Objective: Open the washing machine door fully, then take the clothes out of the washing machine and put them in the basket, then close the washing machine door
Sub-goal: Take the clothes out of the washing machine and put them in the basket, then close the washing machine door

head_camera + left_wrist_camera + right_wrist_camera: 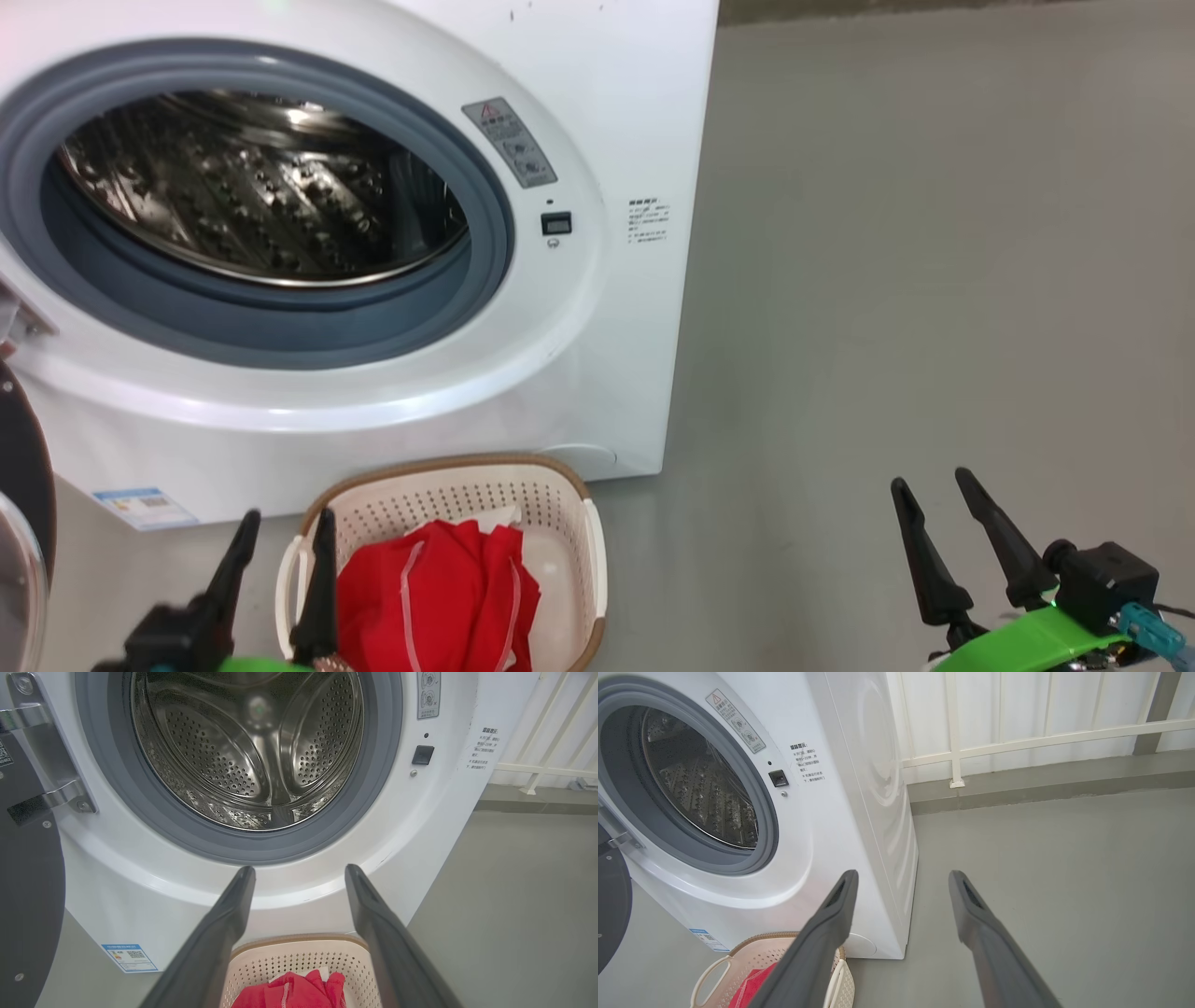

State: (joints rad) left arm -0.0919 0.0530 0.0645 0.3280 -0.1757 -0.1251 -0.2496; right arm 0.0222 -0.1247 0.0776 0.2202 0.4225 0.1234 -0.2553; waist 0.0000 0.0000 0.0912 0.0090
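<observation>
Head view: washing machine (597, 308) stands ahead of both claws, its round opening facing them, with the steel drum (261, 187) visible inside. Washing machine door (23, 523) is swung out left of the left claw (288, 515); just its dark rim and some glass show at the frame edge. Basket (560, 504) sits on the floor (934, 280) just in front of the machine, and its long axis looks to run from left to right along the machine front. Clothes (439, 588) lie bunched inside it, a red heap with white stripes just right of the left claw. Left claw is over the basket's left rim with its fingers pointing at the machine, spread wide and holding nothing. Right claw (930, 481) is well off to the right over the floor, fingers apart and empty.

Left wrist view: left claw (299, 869) is spread wide and aimed at the machine front below the drum (243, 751). Basket (299, 959) with clothes (289, 994) sits beneath, between the fingers. Door (28, 882) hangs open at the left.

Right wrist view: right claw (902, 874) is wide and empty, aimed past the machine's (822, 835) right corner. Basket (756, 952) and clothes (752, 984) are to its lower left, and the door (612, 914) is far left.
</observation>
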